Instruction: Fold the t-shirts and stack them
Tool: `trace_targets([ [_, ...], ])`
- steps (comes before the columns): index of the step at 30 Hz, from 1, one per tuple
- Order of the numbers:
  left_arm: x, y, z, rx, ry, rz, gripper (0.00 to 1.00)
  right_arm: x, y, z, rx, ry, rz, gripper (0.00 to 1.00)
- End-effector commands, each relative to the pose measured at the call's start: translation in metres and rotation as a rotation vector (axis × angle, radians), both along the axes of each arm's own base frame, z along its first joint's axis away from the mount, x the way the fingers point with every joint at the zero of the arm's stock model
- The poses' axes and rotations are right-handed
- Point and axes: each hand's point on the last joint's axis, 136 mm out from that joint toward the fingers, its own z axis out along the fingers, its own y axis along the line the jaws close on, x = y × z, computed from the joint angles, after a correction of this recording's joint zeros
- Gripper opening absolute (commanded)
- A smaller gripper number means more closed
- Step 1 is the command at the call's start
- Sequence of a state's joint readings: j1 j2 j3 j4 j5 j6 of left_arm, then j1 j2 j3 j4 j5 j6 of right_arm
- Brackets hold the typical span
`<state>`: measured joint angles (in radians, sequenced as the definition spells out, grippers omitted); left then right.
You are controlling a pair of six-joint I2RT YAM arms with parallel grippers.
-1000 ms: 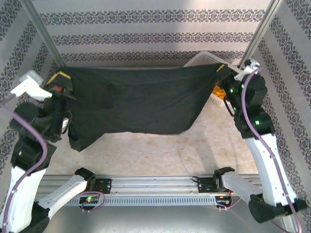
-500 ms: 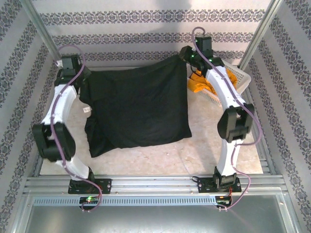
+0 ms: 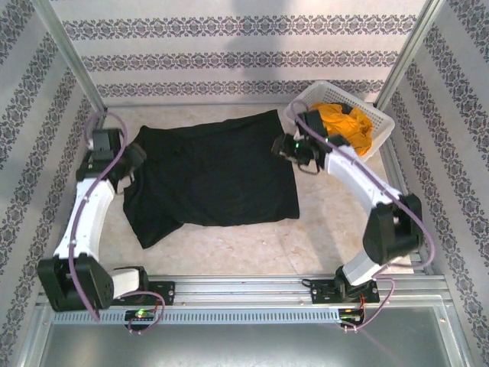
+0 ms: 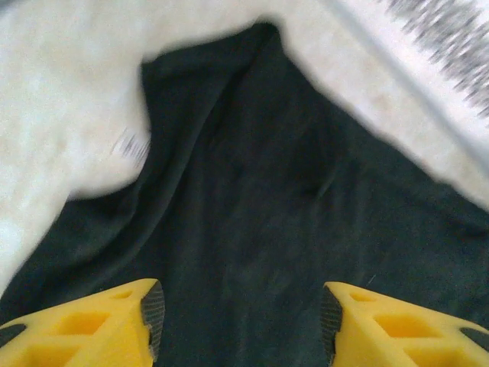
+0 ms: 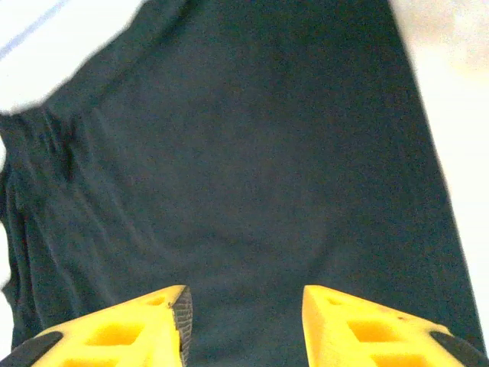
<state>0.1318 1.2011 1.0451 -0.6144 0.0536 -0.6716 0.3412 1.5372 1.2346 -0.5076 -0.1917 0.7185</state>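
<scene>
Black shirt (image 3: 214, 180) lies spread on tabletop (image 3: 336, 206): limp, light, bunches easily, so pinch the edges. Left pincer (image 4: 241, 313) and right pincer (image 5: 244, 306) hang parted and empty over it. Orange shirt (image 3: 344, 122) sits in basket (image 3: 359, 101).

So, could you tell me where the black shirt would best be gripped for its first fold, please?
Probably at its near right corner and its left edge, one per arm, from above. The black shirt lies spread flat on the table, so only its edges give cloth to pinch; the left gripper and right gripper hang open over it.
</scene>
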Motion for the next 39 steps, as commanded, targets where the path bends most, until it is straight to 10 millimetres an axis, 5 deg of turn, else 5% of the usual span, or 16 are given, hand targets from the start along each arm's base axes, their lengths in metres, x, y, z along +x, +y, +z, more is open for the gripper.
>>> trace_targets([
  [1,-0.067,-0.012,-0.061,-0.08,0.228,0.052,0.55,-0.042,-0.023,-0.042,0.006,0.109,-0.131,0.41],
  [4,-0.094,-0.012,-0.08,-0.078,0.283,0.069,0.55,-0.075,-0.035,-0.074,0.004,0.192,-0.163,0.4],
  [8,-0.104,-0.011,-0.096,-0.097,0.332,0.084,0.55,-0.101,-0.045,-0.102,-0.033,0.278,-0.178,0.42],
  [18,-0.081,-0.017,-0.096,-0.176,0.299,0.107,0.5,-0.135,-0.052,-0.144,-0.047,0.429,-0.241,0.42],
  [28,-0.085,-0.02,-0.085,-0.181,0.267,0.089,0.49,-0.121,-0.035,-0.158,0.053,0.483,-0.303,0.39],
  [35,-0.084,-0.022,-0.075,-0.184,0.232,0.08,0.46,-0.101,-0.047,-0.156,0.019,0.457,-0.366,0.01],
  [39,-0.083,-0.022,-0.069,-0.177,0.223,0.066,0.46,-0.085,-0.078,-0.133,-0.033,0.384,-0.43,0.0],
])
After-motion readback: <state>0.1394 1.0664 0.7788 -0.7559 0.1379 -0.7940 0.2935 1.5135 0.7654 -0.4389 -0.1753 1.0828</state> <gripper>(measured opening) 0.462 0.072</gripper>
